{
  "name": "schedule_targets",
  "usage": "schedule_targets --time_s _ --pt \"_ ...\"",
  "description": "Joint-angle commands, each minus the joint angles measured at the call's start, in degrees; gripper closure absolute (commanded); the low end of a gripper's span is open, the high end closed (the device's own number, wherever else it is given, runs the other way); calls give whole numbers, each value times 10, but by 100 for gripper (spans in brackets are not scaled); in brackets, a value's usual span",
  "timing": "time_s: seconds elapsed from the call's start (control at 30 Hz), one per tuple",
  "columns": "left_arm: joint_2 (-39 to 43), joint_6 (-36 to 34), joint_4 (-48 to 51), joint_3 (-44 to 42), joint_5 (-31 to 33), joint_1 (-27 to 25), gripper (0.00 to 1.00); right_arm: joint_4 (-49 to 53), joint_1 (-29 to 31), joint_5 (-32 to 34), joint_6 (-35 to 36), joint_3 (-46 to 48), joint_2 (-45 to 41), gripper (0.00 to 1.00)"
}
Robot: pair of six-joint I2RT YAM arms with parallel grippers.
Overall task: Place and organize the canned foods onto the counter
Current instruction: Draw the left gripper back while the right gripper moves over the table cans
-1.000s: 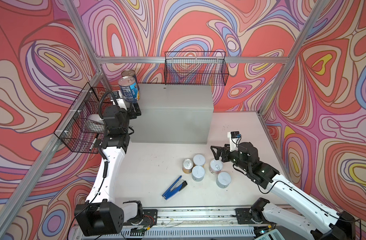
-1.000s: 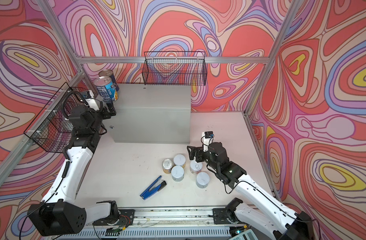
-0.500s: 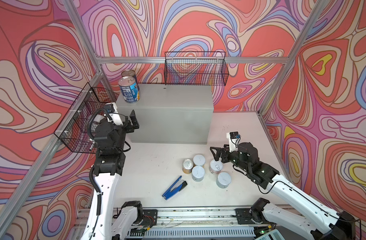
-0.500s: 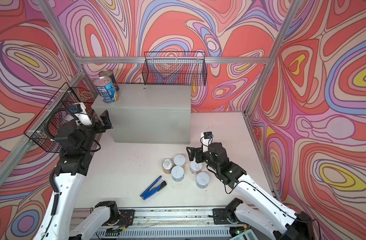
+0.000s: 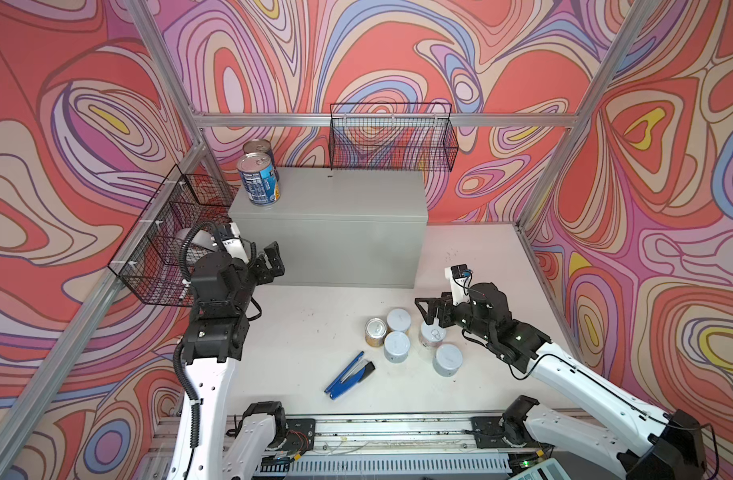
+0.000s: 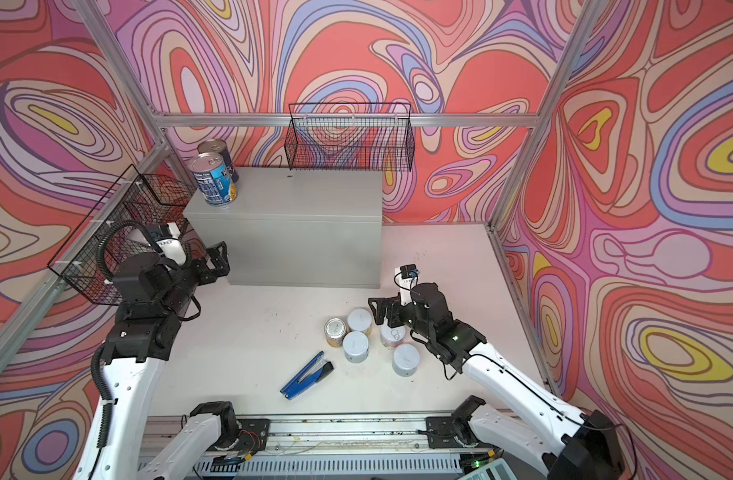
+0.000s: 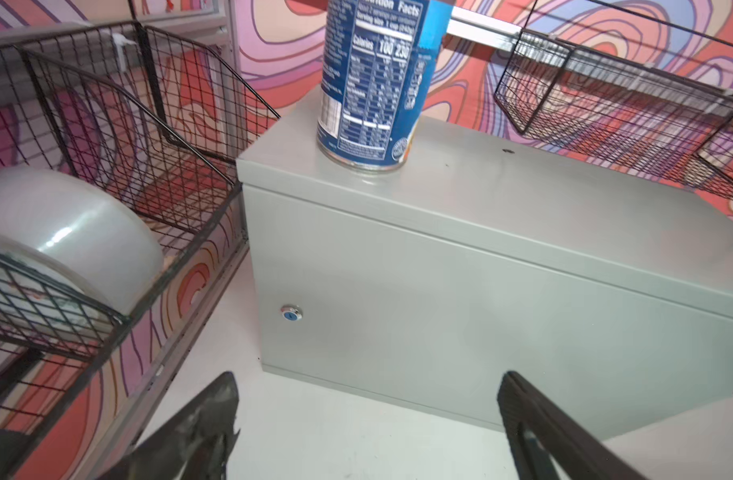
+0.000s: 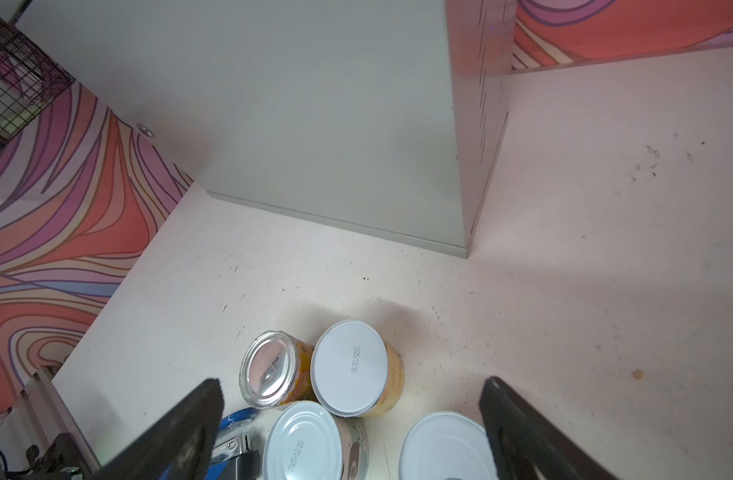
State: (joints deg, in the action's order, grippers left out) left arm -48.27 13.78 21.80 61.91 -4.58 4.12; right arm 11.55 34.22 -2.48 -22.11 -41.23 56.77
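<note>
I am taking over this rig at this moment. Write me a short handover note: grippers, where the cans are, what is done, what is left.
Left gripper: open, empty, in front of the counter.
Right gripper: open, empty, next to the cans on the table.
Done: two blue-labelled cans stand at the counter's left end.
Left: the yellow-orange can and four white-lidded cans, clustered on the table, none gripped.

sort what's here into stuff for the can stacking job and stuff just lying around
For the job: two blue-labelled cans on the grey counter; yellow-orange can and four white-lidded cans on the table.
Just lying about: blue stapler; tape roll in the side wire basket; back wire basket.
</note>
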Motion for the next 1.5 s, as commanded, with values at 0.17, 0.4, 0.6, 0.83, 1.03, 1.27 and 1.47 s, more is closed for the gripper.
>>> schedule_targets --time_s 0.17,0.4,0.6,0.83,1.03,1.27,1.47 --pt "57 61 97 -52 -99 0 0 -32 3 -45 -46 -17 48 2" --pt "66 84 123 -133 -180 -1 0 -51 40 -29 -74 -36 109 4" --pt "98 122 95 -189 -197 -2 0 -11 124 40 -63 -104 179 4" --pt "66 122 66 -218 -238 -5 0 5 162 57 -82 -139 235 6" --pt "50 106 71 -211 -262 -5 0 44 203 90 -89 -176 282 7" --pt "57 91 93 -226 -271 -5 0 67 219 93 -105 -187 313 10" --pt "52 100 88 -231 -279 -5 0 84 223 96 -104 -206 334 16"
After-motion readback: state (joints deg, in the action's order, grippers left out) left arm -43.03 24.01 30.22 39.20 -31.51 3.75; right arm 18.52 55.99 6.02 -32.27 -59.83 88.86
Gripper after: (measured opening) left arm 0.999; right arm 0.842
